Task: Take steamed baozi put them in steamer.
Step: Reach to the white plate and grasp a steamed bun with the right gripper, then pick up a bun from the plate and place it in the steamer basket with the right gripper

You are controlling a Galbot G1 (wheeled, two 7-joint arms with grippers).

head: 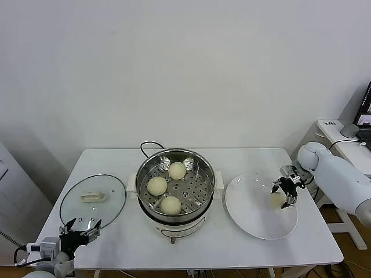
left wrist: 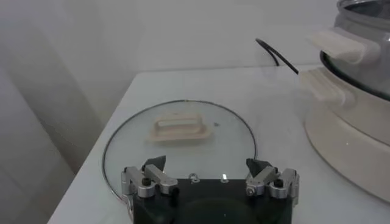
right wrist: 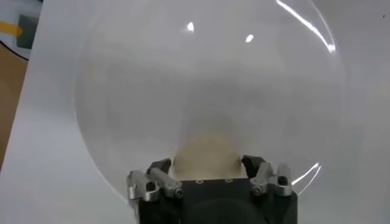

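Right gripper (head: 285, 196) closing around last baozi (right wrist: 206, 157) on plate (head: 249, 223) for transfer to steamer (head: 200, 165); left gripper (left wrist: 210, 176) open, parked near lid (head: 110, 200).

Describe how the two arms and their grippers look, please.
The right arm has a smooth white, rounded shell. Its gripper, the right gripper, is black with thin dark fingers and thin cables at the wrist. The left gripper has a black body, silver metal knuckles with screws and black fingertips; grey and white parts sit behind it.
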